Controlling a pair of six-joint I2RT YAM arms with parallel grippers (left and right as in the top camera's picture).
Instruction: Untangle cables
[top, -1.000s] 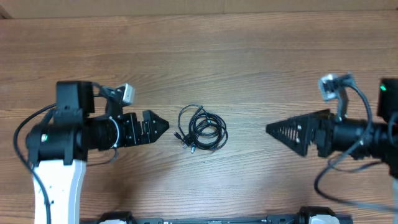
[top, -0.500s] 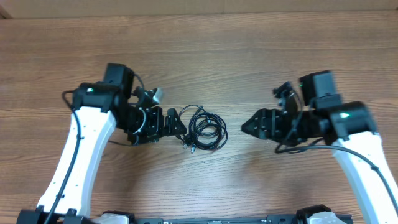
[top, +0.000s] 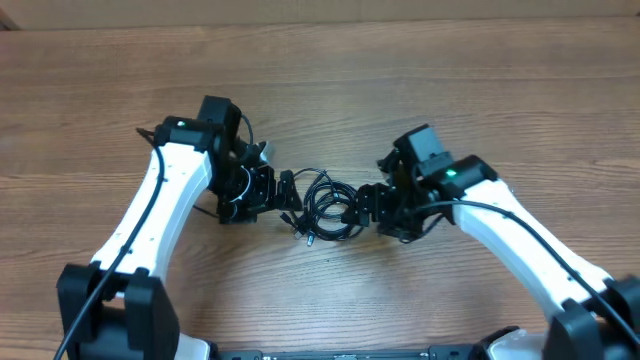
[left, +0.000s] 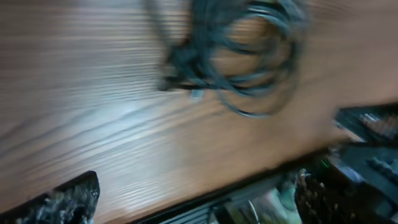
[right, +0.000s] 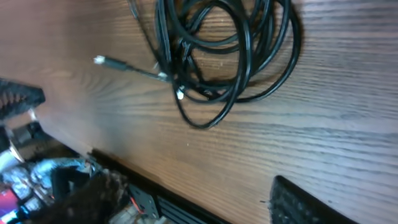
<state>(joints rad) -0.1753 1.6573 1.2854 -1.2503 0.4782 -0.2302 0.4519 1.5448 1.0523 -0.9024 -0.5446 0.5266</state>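
A tangled bundle of thin black cables (top: 326, 207) lies in loops on the middle of the wooden table. It also shows blurred in the left wrist view (left: 239, 56) and sharp in the right wrist view (right: 227, 53), with a small plug end (right: 102, 61) sticking out. My left gripper (top: 289, 200) is open above the bundle's left edge; both finger tips show wide apart (left: 196, 199). My right gripper (top: 366, 208) is open above the bundle's right edge, its fingers spread (right: 199, 199). Neither holds a cable.
The wooden table (top: 320, 90) stretches around the bundle. Its front edge and a black rail (top: 350, 352) run along the bottom. Both white arms reach in from the front corners.
Both arms have swung inward from the table's sides toward the bundle. The grippers now hang above its left and right edges. The cables have not moved.
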